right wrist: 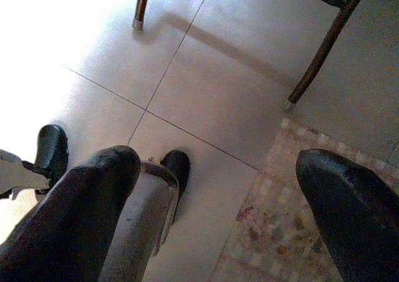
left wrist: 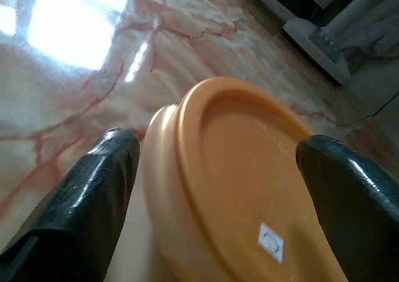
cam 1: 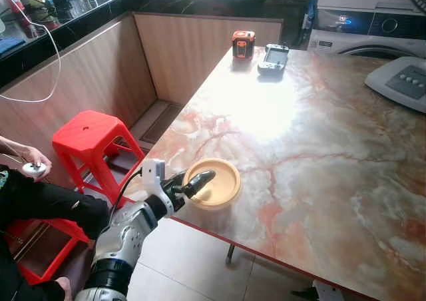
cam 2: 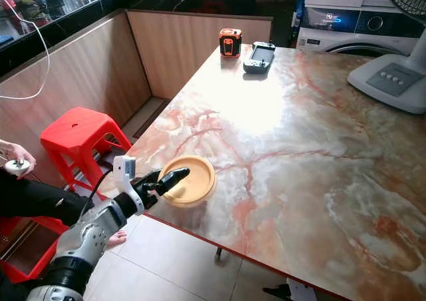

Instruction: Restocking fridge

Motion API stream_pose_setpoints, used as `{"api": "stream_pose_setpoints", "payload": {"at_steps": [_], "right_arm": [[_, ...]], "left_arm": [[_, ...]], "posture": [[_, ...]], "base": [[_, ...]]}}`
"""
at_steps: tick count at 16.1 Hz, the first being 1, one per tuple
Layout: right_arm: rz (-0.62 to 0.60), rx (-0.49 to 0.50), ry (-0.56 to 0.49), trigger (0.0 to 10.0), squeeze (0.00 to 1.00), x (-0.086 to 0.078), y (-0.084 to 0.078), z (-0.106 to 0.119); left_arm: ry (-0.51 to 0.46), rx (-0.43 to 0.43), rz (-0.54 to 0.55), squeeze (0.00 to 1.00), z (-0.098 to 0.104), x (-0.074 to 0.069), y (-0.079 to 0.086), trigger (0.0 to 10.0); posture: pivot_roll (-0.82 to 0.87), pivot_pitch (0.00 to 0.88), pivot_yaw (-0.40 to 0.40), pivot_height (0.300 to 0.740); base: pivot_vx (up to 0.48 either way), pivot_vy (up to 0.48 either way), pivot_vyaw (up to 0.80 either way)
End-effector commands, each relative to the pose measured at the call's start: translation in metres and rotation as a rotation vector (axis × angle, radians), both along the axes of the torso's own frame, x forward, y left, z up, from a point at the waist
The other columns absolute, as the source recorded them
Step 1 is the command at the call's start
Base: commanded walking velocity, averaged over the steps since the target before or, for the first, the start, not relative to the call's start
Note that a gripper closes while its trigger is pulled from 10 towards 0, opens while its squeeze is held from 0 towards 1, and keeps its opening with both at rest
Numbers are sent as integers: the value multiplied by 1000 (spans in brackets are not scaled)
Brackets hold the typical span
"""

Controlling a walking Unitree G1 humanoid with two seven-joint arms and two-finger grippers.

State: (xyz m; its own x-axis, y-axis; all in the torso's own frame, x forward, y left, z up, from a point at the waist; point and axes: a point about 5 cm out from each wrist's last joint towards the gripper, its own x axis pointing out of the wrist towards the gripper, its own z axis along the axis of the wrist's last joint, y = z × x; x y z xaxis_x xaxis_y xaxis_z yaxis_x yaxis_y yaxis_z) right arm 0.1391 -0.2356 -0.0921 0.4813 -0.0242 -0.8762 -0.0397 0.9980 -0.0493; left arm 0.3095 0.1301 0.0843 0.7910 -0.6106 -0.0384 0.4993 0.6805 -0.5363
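Marble, veined pink, tops the table (cam 1: 319,148). One red stool (cam 1: 90,138) stands beside it. One yellow lidded container (cam 1: 213,181) sits at the table's near edge, probably within easy reach for fridge restocking. The left gripper (cam 1: 197,182) straddles it, fingers wide, not yet clamped. The right gripper (right wrist: 218,219) hangs spread over the floor.

One orange container (cam 1: 213,182), two red stools (cam 1: 90,136), one controller (cam 1: 273,58).
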Motion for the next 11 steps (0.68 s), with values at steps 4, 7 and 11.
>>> {"api": "stream_pose_setpoints", "payload": {"at_steps": [4,7,11], "right_arm": [[6,0,-1,10000,0,-1,1,0],[2,-2,-2,10000,0,-1,0,0],[1,-6,-1,10000,0,0,0,0]], "left_arm": [[11,0,13,0,-4,0,6,10000],[19,-9,5,0,-5,2,3,10000],[30,-20,-4,0,-7,6,0,10000]], "posture": [[-62,0,66,740],[-70,0,65,740],[-74,0,60,740]], "base": [[0,0,0],[0,0,0],[0,0,0]]}}
